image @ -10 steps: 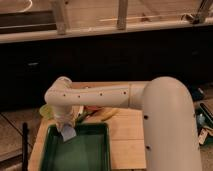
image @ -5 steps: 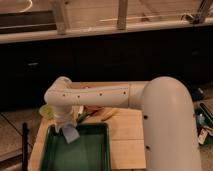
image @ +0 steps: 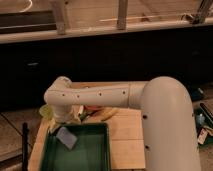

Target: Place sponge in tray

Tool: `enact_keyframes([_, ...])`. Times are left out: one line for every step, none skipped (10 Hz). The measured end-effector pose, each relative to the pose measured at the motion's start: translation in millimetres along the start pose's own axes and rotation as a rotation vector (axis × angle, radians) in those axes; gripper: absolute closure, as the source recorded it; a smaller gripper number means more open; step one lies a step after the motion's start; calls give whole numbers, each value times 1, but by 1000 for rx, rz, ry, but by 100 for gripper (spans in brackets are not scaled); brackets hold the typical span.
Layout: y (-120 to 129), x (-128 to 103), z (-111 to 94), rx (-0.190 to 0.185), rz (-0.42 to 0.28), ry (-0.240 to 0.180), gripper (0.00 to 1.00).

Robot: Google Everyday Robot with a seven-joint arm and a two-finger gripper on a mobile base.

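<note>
The pale blue-grey sponge point(image: 66, 137) is inside the dark green tray point(image: 95, 156), near its far left corner, tilted. I cannot tell whether it rests on the tray floor or still hangs. My gripper point(image: 63, 122) is at the end of the white arm, right above the sponge at the tray's far edge. The wrist largely hides it.
The tray sits on a light wooden board point(image: 127, 142). Yellow-green items point(image: 46, 111) and a yellowish object point(image: 106, 114) lie behind the tray under the arm. A dark upright pole point(image: 24, 145) stands at the left. Small items point(image: 201, 122) sit at the right edge.
The sponge has moved slightly down and to the left into the tray's far left corner. The arm has barely shifted.
</note>
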Motion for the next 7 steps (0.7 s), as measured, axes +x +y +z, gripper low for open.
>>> enact_keyframes([0, 0, 0, 3, -4, 3, 20])
enact_keyframes([0, 0, 0, 6, -6, 7, 20])
enact_keyframes([-1, 0, 0, 8, -9, 9, 20])
enact_keyframes([0, 0, -1, 11, -10, 12, 20])
enact_keyframes([0, 0, -1, 11, -9, 13, 20])
enact_keyframes([0, 0, -1, 11, -10, 13, 20])
enact_keyframes([-1, 0, -1, 11, -11, 12, 20])
